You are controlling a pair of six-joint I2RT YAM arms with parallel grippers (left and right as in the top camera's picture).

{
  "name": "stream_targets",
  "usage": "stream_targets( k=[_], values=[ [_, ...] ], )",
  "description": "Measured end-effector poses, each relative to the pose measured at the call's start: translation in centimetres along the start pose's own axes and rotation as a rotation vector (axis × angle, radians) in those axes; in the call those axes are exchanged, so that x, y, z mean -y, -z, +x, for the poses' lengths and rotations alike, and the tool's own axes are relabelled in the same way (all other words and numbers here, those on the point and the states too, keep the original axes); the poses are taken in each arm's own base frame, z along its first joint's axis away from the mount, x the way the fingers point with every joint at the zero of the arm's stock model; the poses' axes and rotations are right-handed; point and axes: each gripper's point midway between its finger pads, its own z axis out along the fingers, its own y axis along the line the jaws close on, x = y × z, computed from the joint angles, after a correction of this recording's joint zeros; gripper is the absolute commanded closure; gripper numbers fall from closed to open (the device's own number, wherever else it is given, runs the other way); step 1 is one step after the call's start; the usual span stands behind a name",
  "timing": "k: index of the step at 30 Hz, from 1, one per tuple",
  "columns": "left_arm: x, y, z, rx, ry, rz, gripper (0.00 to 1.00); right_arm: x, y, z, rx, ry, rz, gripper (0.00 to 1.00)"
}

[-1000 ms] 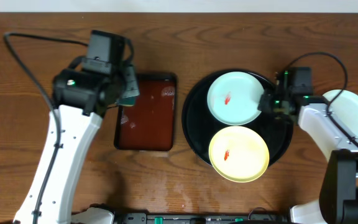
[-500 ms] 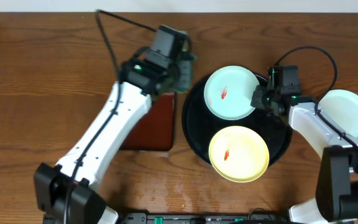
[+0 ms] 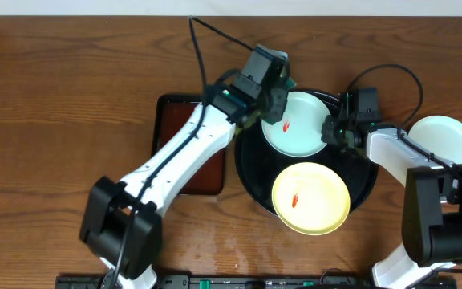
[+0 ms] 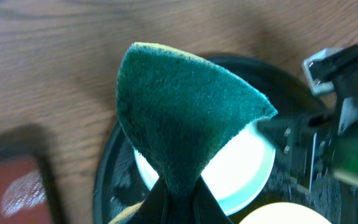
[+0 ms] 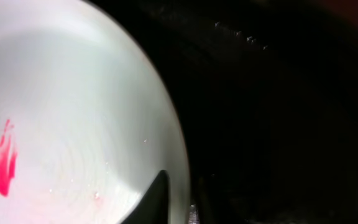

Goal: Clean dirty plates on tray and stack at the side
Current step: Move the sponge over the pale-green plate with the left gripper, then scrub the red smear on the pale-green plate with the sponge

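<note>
Green scouring sponge sticks out from the left gripper, pinched tight by its lower corner between the closed fingers. A second ago this gripper hung over the rectangular reddish-brown tray. Now it has swung across and sits above the near edge of the mint plate, with that small tray behind its arm. The plate lies directly beneath and ahead of the sponge, inside the round black tray, and its red smear is just beside the gripper tip.

The right gripper meets the same plate from the opposite side. It has shifted slightly towards the left gripper since the earlier frame. In the right wrist view its fingers straddle the plate's rim, one inside and one outside. Whether they clamp the rim or have slackened cannot be told. The yellow plate, also smeared red, lies on the tray beside both grippers, unmoved. Another pale plate rests on the wood tabletop behind the right gripper.
</note>
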Motion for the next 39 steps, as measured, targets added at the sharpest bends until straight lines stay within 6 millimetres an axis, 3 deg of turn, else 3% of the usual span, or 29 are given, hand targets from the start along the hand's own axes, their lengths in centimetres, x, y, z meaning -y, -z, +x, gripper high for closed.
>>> stream_targets(
  k=[6, 11, 14, 20, 25, 39],
  values=[
    [0.1, -2.6, -0.2, 0.014, -0.003, 0.007, 0.93, -0.2, 0.3, 0.5, -0.046, 0.020, -0.028, 0.77],
    [-0.1, -4.5, 0.1, 0.013, -0.003, 0.007, 0.92, 0.1, 0.8, -0.5, -0.040, 0.030, -0.035, 0.97],
    [-0.2, -5.6, 0.4, 0.008, -0.002, 0.005, 0.92, 0.5, 0.9, -0.9, -0.034, 0.024, -0.037, 0.97],
    [-0.8, -7.7, 2.0, -0.041, 0.000, -0.011, 0.92, 0.4, 0.9, -0.9, -0.036, 0.041, -0.063, 0.88],
    [-1.1, -8.4, 2.6, -0.057, 0.001, -0.016, 0.93, 0.2, 0.9, -0.8, -0.039, 0.055, -0.075, 0.98],
    [-1.3, -9.0, 3.2, -0.075, 0.002, -0.021, 0.93, -0.1, 0.6, -1.0, -0.035, 0.060, -0.090, 0.99]
  ],
)
